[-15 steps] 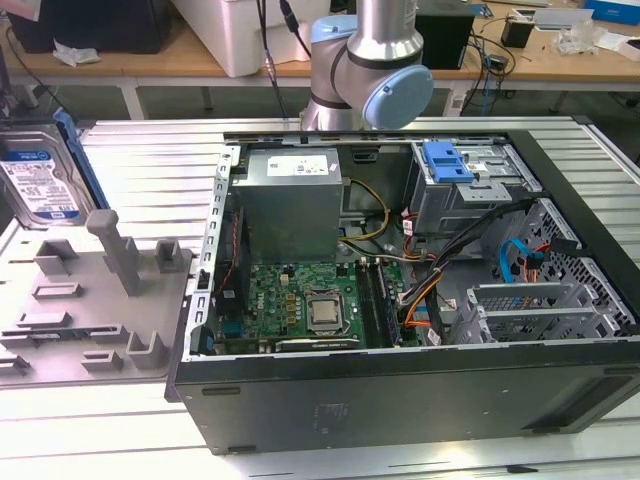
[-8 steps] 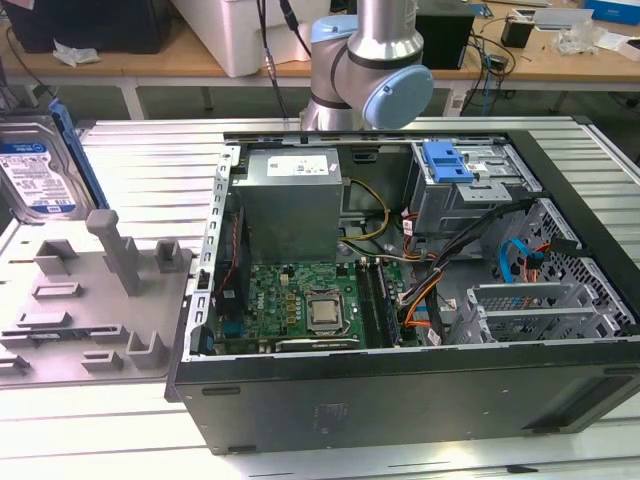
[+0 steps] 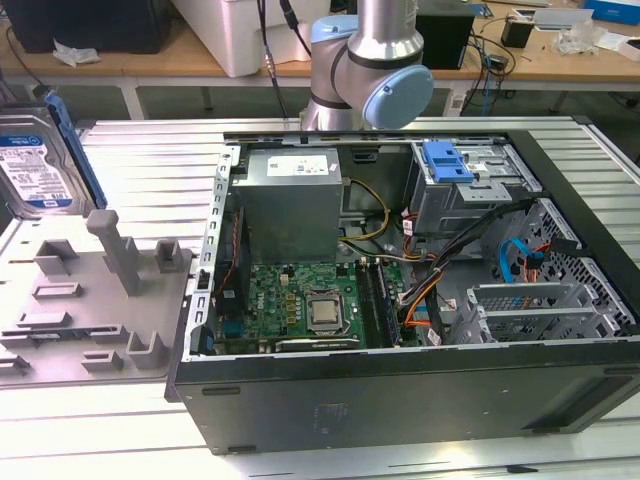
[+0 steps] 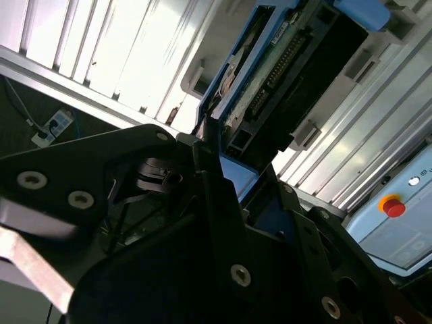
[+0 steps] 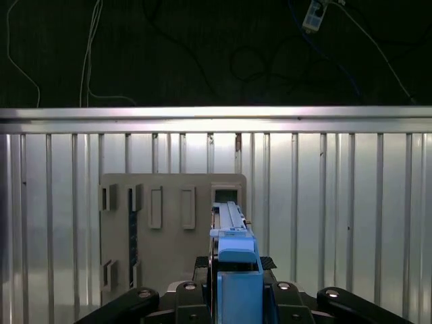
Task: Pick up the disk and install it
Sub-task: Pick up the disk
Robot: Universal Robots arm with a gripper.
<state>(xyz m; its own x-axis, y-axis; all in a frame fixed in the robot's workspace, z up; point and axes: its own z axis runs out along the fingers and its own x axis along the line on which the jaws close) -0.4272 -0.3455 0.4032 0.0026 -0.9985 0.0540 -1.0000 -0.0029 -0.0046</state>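
Note:
The disk (image 3: 35, 160), a silver hard drive with a white-and-blue label and a blue carrier frame, stands nearly upright at the exterior view's far left, above the grey holder plate (image 3: 90, 300). In the first wrist view it is seen edge-on (image 5: 233, 260), with my gripper (image 5: 233, 293) shut on its blue frame and the holder plate (image 5: 169, 223) further off beneath. In the second wrist view a black finger (image 4: 210, 158) presses against the frame of the disk (image 4: 283, 74), whose connector side faces the camera.
An open computer case (image 3: 400, 380) lies on the ribbed metal table (image 3: 150, 160), with its motherboard, power supply and cables exposed. A drive cage with a blue carrier (image 3: 447, 160) sits at the case's far side. The arm's base (image 3: 365, 70) stands behind the case.

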